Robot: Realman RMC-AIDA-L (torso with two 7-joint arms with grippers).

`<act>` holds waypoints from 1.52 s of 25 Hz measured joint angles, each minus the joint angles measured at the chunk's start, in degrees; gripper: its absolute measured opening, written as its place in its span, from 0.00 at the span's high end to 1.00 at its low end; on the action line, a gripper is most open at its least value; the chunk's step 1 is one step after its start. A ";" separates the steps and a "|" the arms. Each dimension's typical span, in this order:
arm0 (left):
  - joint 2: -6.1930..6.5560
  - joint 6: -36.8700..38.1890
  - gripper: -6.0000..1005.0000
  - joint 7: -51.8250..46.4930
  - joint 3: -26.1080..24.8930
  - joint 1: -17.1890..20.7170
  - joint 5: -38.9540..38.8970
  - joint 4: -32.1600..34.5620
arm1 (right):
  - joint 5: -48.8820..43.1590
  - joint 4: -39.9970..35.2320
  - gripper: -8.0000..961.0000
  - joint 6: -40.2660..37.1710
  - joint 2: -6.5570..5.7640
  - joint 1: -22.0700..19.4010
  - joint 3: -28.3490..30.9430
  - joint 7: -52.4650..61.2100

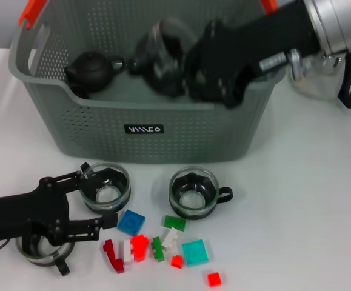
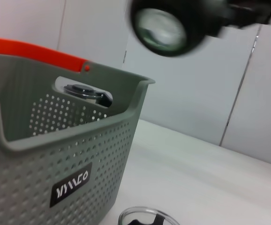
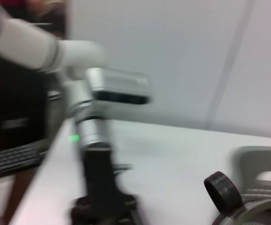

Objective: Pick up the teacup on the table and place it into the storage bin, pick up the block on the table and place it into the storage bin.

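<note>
My right end effector point(image 1: 181, 73) is clamped on a teacup point(image 1: 157, 57) over the storage bin point(image 1: 145, 130); I'd lower before releasing, clear of the teapot point(image 1: 90, 70) beside it. Left end effector point(image 1: 93, 200) sits apart.

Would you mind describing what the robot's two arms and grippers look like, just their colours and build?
The left gripper is matte black with slim, open-framed fingers on a black forearm. The right gripper is also black and bulkier, joined to a silver metal wrist section with a glass jug's black handle beside it. The right wrist view shows the left arm with white upper links and a green light.
</note>
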 joint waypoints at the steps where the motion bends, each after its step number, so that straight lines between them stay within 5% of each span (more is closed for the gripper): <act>1: -0.07 0.00 0.13 0.10 0.02 -0.20 0.00 0.00 | -0.01 1.27 0.94 2.22 -0.22 0.08 0.03 -0.12; 6: -0.38 -0.49 0.13 0.65 0.51 -1.19 0.00 -0.08 | -1.14 11.18 0.94 16.72 -0.82 1.62 -0.28 0.14; 13: -0.24 -0.88 0.14 0.37 2.71 -2.49 -0.01 -0.37 | -3.05 19.76 0.94 27.38 -1.36 5.56 -0.10 4.70; 38: -0.94 -0.92 0.14 0.22 2.48 -4.49 -0.55 -0.78 | -12.34 30.13 0.94 38.70 -1.02 7.82 -1.15 10.83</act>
